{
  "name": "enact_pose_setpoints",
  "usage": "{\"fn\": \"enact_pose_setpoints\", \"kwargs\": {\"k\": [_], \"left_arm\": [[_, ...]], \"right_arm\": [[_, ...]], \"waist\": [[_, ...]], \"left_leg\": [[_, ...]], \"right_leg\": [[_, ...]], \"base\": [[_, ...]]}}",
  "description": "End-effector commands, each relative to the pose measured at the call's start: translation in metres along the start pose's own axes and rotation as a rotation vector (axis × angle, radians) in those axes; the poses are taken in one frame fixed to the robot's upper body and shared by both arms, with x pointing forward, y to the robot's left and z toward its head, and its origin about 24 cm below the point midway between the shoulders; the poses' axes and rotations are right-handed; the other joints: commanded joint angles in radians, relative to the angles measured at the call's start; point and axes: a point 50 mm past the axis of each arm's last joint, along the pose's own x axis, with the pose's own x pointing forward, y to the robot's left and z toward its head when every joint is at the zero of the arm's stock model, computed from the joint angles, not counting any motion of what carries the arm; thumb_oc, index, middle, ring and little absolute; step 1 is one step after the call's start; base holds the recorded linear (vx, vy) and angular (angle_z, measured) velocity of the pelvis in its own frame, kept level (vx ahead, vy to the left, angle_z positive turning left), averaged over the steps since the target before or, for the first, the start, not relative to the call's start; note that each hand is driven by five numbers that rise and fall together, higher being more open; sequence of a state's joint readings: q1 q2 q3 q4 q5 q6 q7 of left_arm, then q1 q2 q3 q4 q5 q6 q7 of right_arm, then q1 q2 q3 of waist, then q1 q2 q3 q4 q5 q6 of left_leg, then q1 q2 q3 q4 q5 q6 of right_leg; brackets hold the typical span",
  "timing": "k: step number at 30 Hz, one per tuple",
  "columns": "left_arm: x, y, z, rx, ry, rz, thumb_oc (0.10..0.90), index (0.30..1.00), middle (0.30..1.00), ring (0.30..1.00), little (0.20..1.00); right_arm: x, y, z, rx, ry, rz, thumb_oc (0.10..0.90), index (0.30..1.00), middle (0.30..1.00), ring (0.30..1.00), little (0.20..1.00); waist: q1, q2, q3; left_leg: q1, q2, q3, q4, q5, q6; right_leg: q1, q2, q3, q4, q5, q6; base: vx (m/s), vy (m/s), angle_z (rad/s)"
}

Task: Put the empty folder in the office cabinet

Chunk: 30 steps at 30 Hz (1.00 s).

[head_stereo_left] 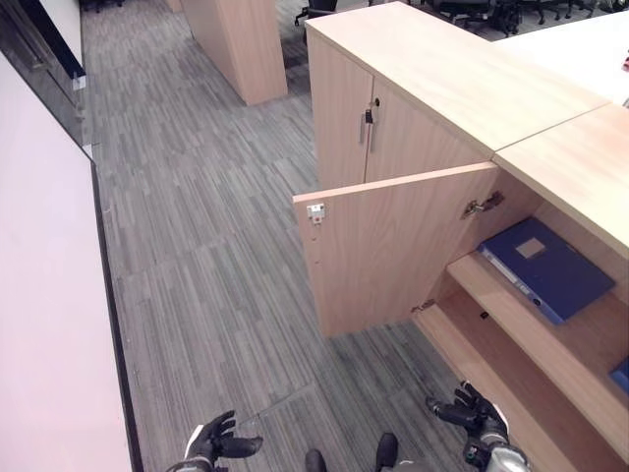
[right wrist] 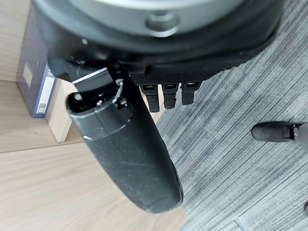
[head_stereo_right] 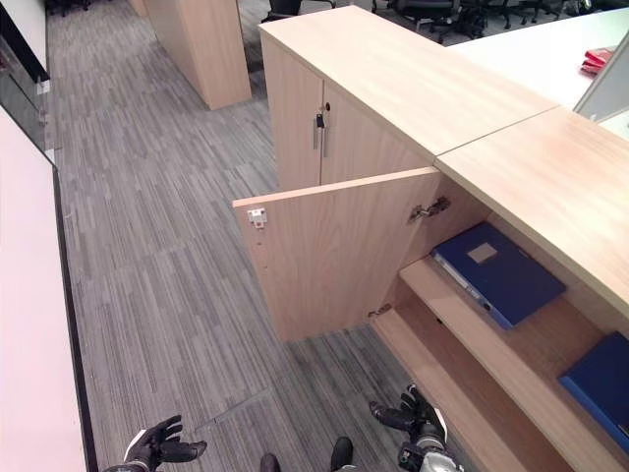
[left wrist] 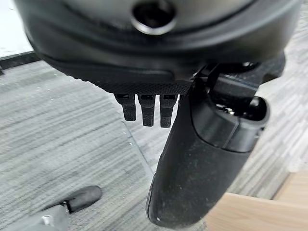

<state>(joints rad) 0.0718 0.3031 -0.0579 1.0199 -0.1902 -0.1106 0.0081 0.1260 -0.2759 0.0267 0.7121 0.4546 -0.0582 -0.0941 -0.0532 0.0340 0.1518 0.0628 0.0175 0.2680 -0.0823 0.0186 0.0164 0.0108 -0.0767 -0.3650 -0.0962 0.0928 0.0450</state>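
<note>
Pale wood-grain laminate covers the office cabinet (head_stereo_right: 393,88), a long low block with a smooth flat top and square edges. One door (head_stereo_right: 334,256) stands swung wide toward me, a plain flat panel with a small white catch (head_stereo_right: 257,216) near its upper free corner and metal hinges (head_stereo_right: 429,209) at the carcass side. The neighbouring doors are closed, with a key (head_stereo_right: 319,121) hanging in the lock beside a slim metal handle.

Inside the open bay, the blue folder (head_stereo_right: 499,272) lies flat on the upper shelf (head_stereo_right: 511,344), a thick rectangular lever-arch binder with a matte cover, a small pale label on its face and a lighter strip along its spine. Another blue folder (head_stereo_right: 601,385) lies further along the same shelf to my right. Below runs a bare lower shelf (head_stereo_right: 447,388) of the same light board.

My left hand (head_stereo_left: 218,442) hangs low over the grey carpet (head_stereo_left: 197,226), which is ribbed in fine streaked lines; its dark fingers are loosely spread and hold nothing. My right hand (head_stereo_left: 475,413) hangs just in front of the lower shelf's edge, fingers relaxed and empty too. In my right wrist view the thumb (right wrist: 125,159) is a rounded dark cylinder with a finely speckled surface, the short fingers (right wrist: 169,95) beside it.
</note>
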Motion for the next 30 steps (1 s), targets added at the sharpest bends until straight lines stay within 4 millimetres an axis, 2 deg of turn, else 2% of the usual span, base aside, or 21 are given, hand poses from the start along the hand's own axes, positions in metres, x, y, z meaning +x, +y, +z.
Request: {"fn": "enact_pose_setpoints", "kwargs": {"k": [1,4,6,7,8,10,11,12,13,14,16,18,21,25,26,27,28,30], "left_arm": [[0.004,0.012,0.013,0.017,-0.042,0.026,0.800,0.900,0.900,0.900,0.900],[0.004,0.006,0.013,0.002,-0.040,0.010,0.800,0.900,0.900,0.900,0.900],[0.006,0.001,0.018,-0.007,-0.055,-0.001,0.800,0.900,0.900,0.900,0.900],[0.006,0.001,0.018,-0.007,-0.055,-0.001,0.800,0.900,0.900,0.900,0.900],[0.006,-0.001,0.019,-0.012,-0.058,-0.006,0.800,0.900,0.900,0.900,0.900],[0.007,-0.005,0.019,-0.024,-0.056,-0.014,0.800,0.900,0.900,0.900,0.900],[0.006,-0.008,0.018,-0.036,-0.060,-0.019,0.800,0.900,0.900,0.900,0.900],[0.006,-0.008,0.018,-0.036,-0.060,-0.019,0.800,0.900,0.900,0.900,0.900],[0.005,-0.009,0.018,-0.033,-0.062,-0.021,0.800,0.900,0.900,0.900,0.900],[0.005,-0.011,0.018,-0.025,-0.068,-0.025,0.800,0.900,0.900,0.900,0.900],[0.005,-0.011,0.017,-0.027,-0.065,-0.025,0.800,0.900,0.900,0.900,0.900],[0.005,-0.010,0.019,-0.027,-0.075,-0.027,0.800,0.900,0.900,0.900,0.900],[0.004,-0.009,0.033,-0.034,-0.138,-0.035,0.800,0.900,0.900,0.900,0.900],[0.006,-0.005,0.060,-0.083,-0.239,-0.023,0.800,0.900,0.900,0.900,0.900],[0.006,-0.005,0.060,-0.083,-0.239,-0.023,0.800,0.900,0.900,0.900,0.900],[0.006,-0.004,0.068,-0.098,-0.268,-0.019,0.800,0.900,0.900,0.900,0.900],[0.005,0.001,0.094,-0.125,-0.363,-0.008,0.800,0.900,0.900,0.900,0.900],[0.004,0.005,0.101,-0.117,-0.388,0.002,0.800,0.900,0.900,0.900,0.900]], "right_arm": [[0.006,-0.001,0.038,-0.062,-0.160,0.028,0.800,0.900,0.900,0.900,0.900],[0.006,-0.004,0.045,-0.095,-0.177,0.039,0.800,0.900,0.900,0.900,0.900],[0.006,-0.006,0.046,-0.113,-0.180,0.041,0.800,0.900,0.900,0.900,0.900],[0.006,-0.006,0.047,-0.113,-0.180,0.041,0.800,0.900,0.900,0.900,0.900],[0.007,-0.007,0.047,-0.117,-0.180,0.038,0.800,0.900,0.900,0.900,0.900],[0.007,-0.007,0.044,-0.120,-0.163,0.038,0.800,0.900,0.900,0.900,0.900],[0.007,-0.007,0.040,-0.146,-0.144,0.042,0.800,0.900,0.900,0.900,0.900],[0.007,-0.007,0.040,-0.146,-0.144,0.042,0.800,0.900,0.900,0.900,0.900],[0.007,-0.007,0.039,-0.158,-0.138,0.045,0.800,0.900,0.900,0.900,0.900],[0.008,-0.005,0.036,-0.193,-0.127,0.050,0.800,0.900,0.900,0.900,0.900],[0.007,-0.005,0.030,-0.197,-0.103,0.054,0.800,0.900,0.900,0.900,0.900],[0.007,-0.005,0.030,-0.200,-0.103,0.055,0.800,0.900,0.900,0.900,0.900],[0.004,-0.002,0.024,-0.195,-0.093,0.072,0.800,0.900,0.900,0.900,0.900],[0.003,0.005,0.020,-0.185,-0.087,0.092,0.800,0.900,0.900,0.900,0.900],[0.003,0.005,0.020,-0.185,-0.087,0.092,0.800,0.900,0.900,0.900,0.900],[0.003,0.006,0.019,-0.183,-0.086,0.097,0.800,0.900,0.900,0.900,0.900],[0.002,0.009,0.017,-0.187,-0.081,0.107,0.800,0.900,0.900,0.900,0.900],[0.002,0.011,0.017,-0.194,-0.083,0.115,0.800,0.900,0.900,0.900,0.900]], "waist": [[0.005,-0.002,-0.021],[0.001,-0.011,-0.004],[0.004,-0.018,0.018],[0.004,-0.017,0.018],[0.007,-0.019,0.025],[0.007,-0.020,0.025],[0.015,-0.024,0.023],[0.015,-0.024,0.023],[0.024,-0.024,0.020],[0.041,-0.020,0.016],[0.041,-0.012,0.005],[0.038,-0.010,0.000],[0.034,0.003,-0.032],[0.025,0.002,-0.047],[0.026,0.001,-0.047],[0.024,0.000,-0.051],[0.020,-0.003,-0.057],[0.018,-0.004,-0.059]], "left_leg": [[0.072,0.048,0.030,0.004,-0.078,-0.090],[0.005,0.074,0.046,0.175,-0.103,-0.121],[-0.049,0.094,0.030,0.312,-0.075,-0.146],[-0.051,0.095,0.029,0.315,-0.076,-0.146],[-0.072,0.103,0.015,0.361,-0.053,-0.156],[-0.088,0.110,0.003,0.372,-0.051,-0.151],[-0.100,0.105,-0.024,0.328,-0.067,-0.134],[-0.099,0.105,-0.024,0.327,-0.067,-0.133],[-0.100,0.094,-0.053,0.277,-0.072,-0.125],[-0.111,0.086,-0.150,0.171,-0.044,-0.118],[-0.086,0.082,-0.178,0.117,-0.031,-0.120],[-0.075,0.081,-0.168,0.101,-0.024,-0.123],[0.014,0.072,-0.147,0.004,-0.019,-0.117],[0.037,0.064,-0.126,-0.005,-0.035,-0.111],[0.038,0.064,-0.125,-0.005,-0.036,-0.111],[0.042,0.063,-0.120,-0.005,-0.040,-0.109],[0.049,0.058,-0.111,-0.005,-0.050,-0.104],[0.054,0.057,-0.104,-0.005,-0.055,-0.102]], "right_leg": [[0.026,-0.030,0.014,0.020,-0.118,0.079],[0.044,-0.034,0.019,0.010,-0.141,0.061],[0.059,-0.040,0.025,0.009,-0.155,0.040],[0.059,-0.039,0.024,0.009,-0.155,0.039],[0.066,-0.038,0.025,0.009,-0.164,0.032],[0.073,-0.036,0.033,0.009,-0.178,0.029],[0.078,-0.041,0.044,0.009,-0.178,0.032],[0.078,-0.042,0.044,0.009,-0.178,0.032],[0.079,-0.040,0.055,0.009,-0.179,0.035],[0.083,-0.028,0.074,0.011,-0.183,0.036],[0.084,-0.017,0.087,0.011,-0.186,0.039],[0.086,-0.017,0.089,0.013,-0.186,0.040],[0.109,-0.010,0.096,0.010,-0.186,0.042],[0.115,-0.019,0.100,0.009,-0.178,0.054],[0.115,-0.019,0.100,0.009,-0.177,0.054],[0.116,-0.021,0.102,0.009,-0.175,0.058],[0.118,-0.025,0.108,0.009,-0.169,0.067],[0.118,-0.027,0.112,0.009,-0.167,0.071]], "base": [[0.06,-0.163,-0.12],[0.02,-0.154,-0.13],[0.01,-0.129,-0.11],[0.02,-0.094,-0.02],[0.06,-0.066,0.00],[0.09,-0.040,-0.06],[0.08,0.013,-0.22],[0.13,0.033,-0.25],[0.14,0.032,-0.28],[0.16,0.029,-0.18],[0.13,0.023,-0.46],[0.11,0.056,-0.37],[0.16,0.084,-0.08],[0.07,0.071,-0.04],[0.05,0.049,-0.02],[0.07,0.089,-0.09],[0.09,0.113,-0.10],[0.06,0.088,-0.11]]}}
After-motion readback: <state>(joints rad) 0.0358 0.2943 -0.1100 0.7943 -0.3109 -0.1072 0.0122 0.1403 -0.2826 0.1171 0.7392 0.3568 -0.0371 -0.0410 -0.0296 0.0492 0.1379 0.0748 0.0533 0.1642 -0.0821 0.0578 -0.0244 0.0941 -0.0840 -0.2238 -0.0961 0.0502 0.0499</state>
